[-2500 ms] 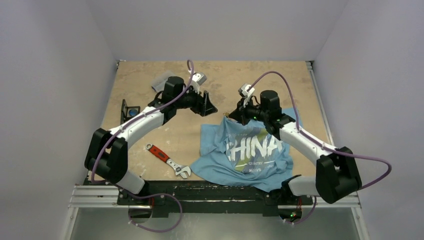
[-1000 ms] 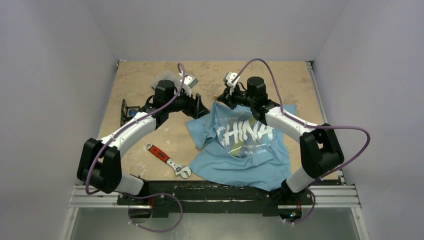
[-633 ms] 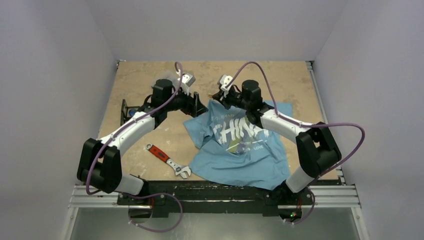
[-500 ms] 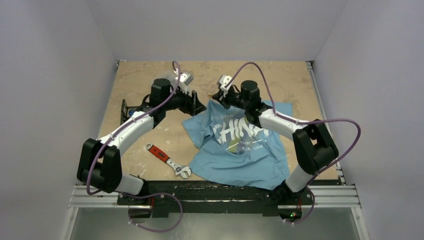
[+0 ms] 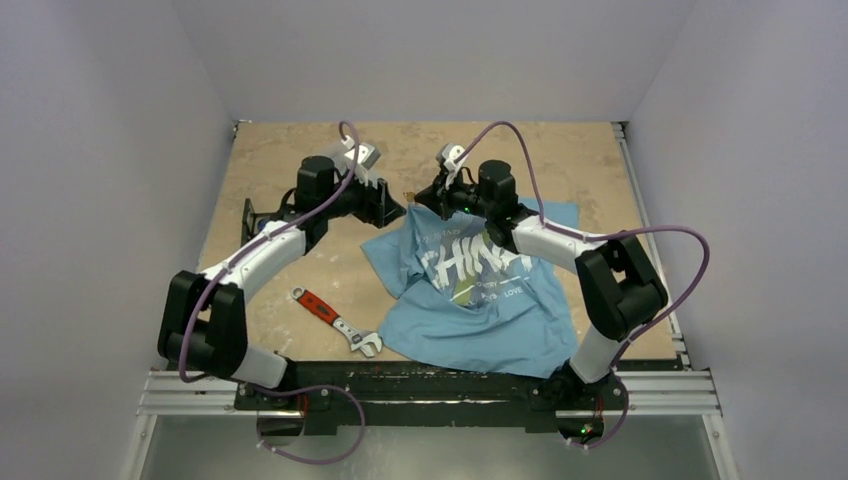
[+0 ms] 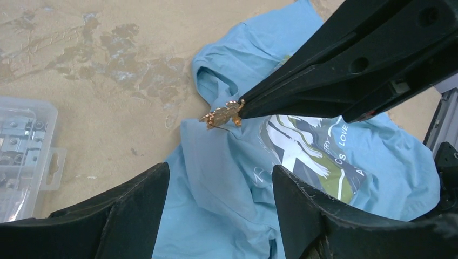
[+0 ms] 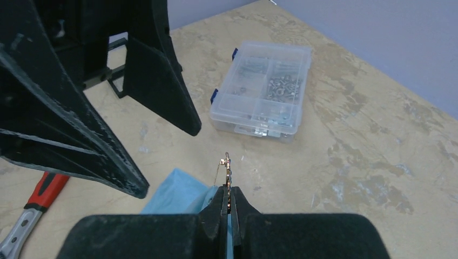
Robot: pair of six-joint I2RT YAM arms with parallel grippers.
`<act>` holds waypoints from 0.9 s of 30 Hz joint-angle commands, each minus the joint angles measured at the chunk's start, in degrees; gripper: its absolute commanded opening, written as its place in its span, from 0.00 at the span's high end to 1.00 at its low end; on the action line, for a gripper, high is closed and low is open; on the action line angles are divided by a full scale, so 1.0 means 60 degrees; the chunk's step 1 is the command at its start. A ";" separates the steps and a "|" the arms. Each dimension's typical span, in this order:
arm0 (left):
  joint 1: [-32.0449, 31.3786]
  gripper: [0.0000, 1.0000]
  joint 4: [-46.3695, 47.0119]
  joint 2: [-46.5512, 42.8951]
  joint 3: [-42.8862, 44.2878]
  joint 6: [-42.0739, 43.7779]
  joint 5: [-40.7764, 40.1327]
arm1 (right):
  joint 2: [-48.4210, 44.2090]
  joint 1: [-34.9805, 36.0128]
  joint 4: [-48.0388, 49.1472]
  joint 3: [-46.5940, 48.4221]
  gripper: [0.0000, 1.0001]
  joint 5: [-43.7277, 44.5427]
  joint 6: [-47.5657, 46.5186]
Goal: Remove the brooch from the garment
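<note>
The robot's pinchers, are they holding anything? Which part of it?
The right gripper pinches the gold brooch by one end. The left gripper is open, holding nothing.

The brooch is gold-coloured metal, knobbly and glinting. The T-shirt is soft matt cloth, creased, and its print looks a little smoother. The table looks like bare pressed wood, matt and worn in pale patches. The box is clear, glossy plastic. The wrench has a shiny metal head and a red coated handle. The right gripper and left gripper have black matt plastic fingers, faintly grainy.
</note>
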 commanded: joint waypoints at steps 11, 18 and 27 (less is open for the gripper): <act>-0.0541 0.64 0.2527 0.1930 0.0049 -0.0566 0.1117 | -0.0516 -0.0286 0.0021 0.0564 1.00 -0.0226 0.0234; -0.1279 0.86 0.2885 0.2196 -0.0122 -0.0889 0.1328 | -0.0461 -0.0493 -0.0052 0.0732 1.00 -0.0277 0.0821; -0.1378 0.65 0.2423 0.1420 -0.0500 -0.0819 0.1280 | -0.0429 -0.0953 -0.0513 0.1061 1.00 -0.0649 0.1388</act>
